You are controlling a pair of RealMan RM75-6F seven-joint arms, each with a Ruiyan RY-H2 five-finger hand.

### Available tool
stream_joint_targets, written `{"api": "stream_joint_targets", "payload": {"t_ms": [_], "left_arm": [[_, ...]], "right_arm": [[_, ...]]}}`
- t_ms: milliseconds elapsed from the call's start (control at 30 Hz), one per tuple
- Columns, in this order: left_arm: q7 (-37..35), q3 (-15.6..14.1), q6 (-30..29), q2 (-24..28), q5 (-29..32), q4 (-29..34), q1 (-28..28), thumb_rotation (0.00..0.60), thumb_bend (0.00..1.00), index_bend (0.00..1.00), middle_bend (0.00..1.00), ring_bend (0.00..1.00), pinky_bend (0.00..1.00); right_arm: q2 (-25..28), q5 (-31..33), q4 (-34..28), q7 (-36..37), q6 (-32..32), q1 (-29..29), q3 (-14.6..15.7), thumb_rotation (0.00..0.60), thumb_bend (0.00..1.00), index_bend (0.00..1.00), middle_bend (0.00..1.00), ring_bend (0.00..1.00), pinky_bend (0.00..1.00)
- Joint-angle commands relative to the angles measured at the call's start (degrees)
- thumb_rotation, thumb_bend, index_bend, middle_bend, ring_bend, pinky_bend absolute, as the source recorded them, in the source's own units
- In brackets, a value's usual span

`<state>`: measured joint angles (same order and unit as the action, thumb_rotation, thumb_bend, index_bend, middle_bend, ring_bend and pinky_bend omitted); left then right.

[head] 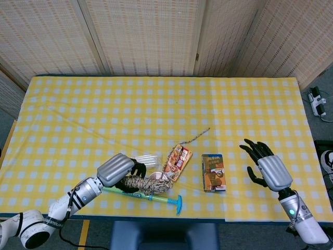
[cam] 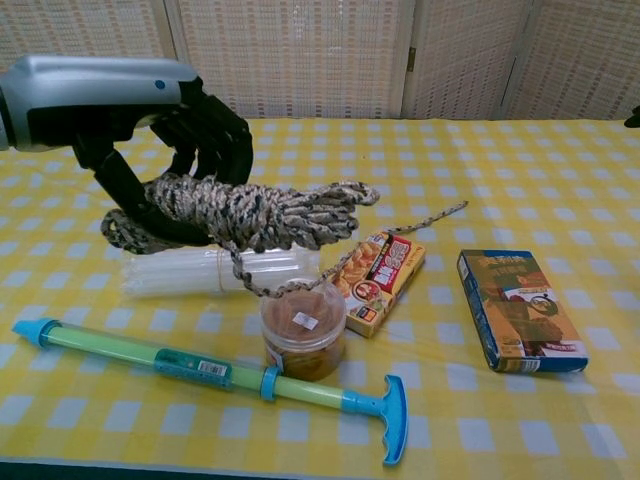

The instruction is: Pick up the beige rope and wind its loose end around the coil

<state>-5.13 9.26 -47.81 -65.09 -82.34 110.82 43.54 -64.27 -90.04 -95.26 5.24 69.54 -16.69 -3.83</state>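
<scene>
My left hand (head: pixel 120 170) (cam: pixel 150 120) grips the beige rope coil (cam: pixel 255 212) (head: pixel 143 183) and holds it in the air over the front of the table. The rope's loose end (cam: pixel 400 233) (head: pixel 193 137) hangs from the coil, sags over the brown jar and trails back to the right past the snack box. At the table's right edge my right hand (head: pixel 265 167) hovers with fingers spread and nothing in it; in the chest view only a dark fingertip (cam: pixel 633 119) of it shows at the right border.
On the yellow checked cloth (head: pixel 156 104) lie a clear plastic bundle (cam: pixel 215 270), a brown lidded jar (cam: pixel 303 325), a green and blue pump (cam: pixel 220 375), a red snack box (cam: pixel 375 278) and a dark blue box (cam: pixel 518 310).
</scene>
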Motion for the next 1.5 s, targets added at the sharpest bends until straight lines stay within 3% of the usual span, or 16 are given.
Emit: {"api": "stream_joint_targets", "payload": {"t_ms": [33,333,633,833,1133,1233,1500], "left_arm": [[2.7,1.2,-2.7,-1.9,3.7,-2.5,-0.5,0.6,0.29,0.65,0.64,0.59,0.68],[12.4,3.5,-9.3,-7.3,15.7,-7.3,-1.5,0.6,0.29,0.65,0.65,0.59,0.68],[15.8,3.8,-11.4,-8.9,20.2,-9.2,-1.8,0.6,0.29,0.65,0.65,0.59,0.68],[15.7,2.8,-11.2,-8.5,20.0,-8.7,-2.4,0.6,0.29,0.65,0.65,0.59,0.68],[15.4,1.4,-11.5,-8.2,18.3,-8.3,-3.4,0.6,0.29,0.65,0.65,0.59,0.68],[15.3,1.2,-11.4,-8.3,18.0,-8.5,-3.5,0.6,0.29,0.65,0.65,0.59,0.68],[14.7,1.2,-11.1,-8.3,18.2,-8.8,-3.7,0.6,0.29,0.65,0.65,0.59,0.68]], "right_arm": [[-0.9,0.8,0.0,-1.7,-2.7,-2.5,-1.3,0.6,0.6,0.18,0.09,0.14,0.09],[-6.8,7.7,4.2,-10.6,-13.1,-12.6,-6.6,0.6,0.6,0.3,0.15,0.17,0.09],[-16.7,17.5,15.3,-19.5,-22.6,-22.7,-10.2,0.6,0.6,0.34,0.16,0.17,0.09],[-24.2,20.4,25.3,-21.8,-25.8,-27.5,-10.2,0.6,0.6,0.37,0.17,0.17,0.09],[-31.2,23.4,36.3,-22.2,-29.0,-31.0,-9.4,0.6,0.59,0.38,0.18,0.17,0.09],[-33.3,23.5,39.3,-21.9,-29.1,-31.7,-9.1,0.6,0.54,0.37,0.18,0.17,0.1],[-36.4,23.0,43.1,-20.7,-28.8,-32.7,-8.5,0.6,0.29,0.38,0.22,0.18,0.13]]}}
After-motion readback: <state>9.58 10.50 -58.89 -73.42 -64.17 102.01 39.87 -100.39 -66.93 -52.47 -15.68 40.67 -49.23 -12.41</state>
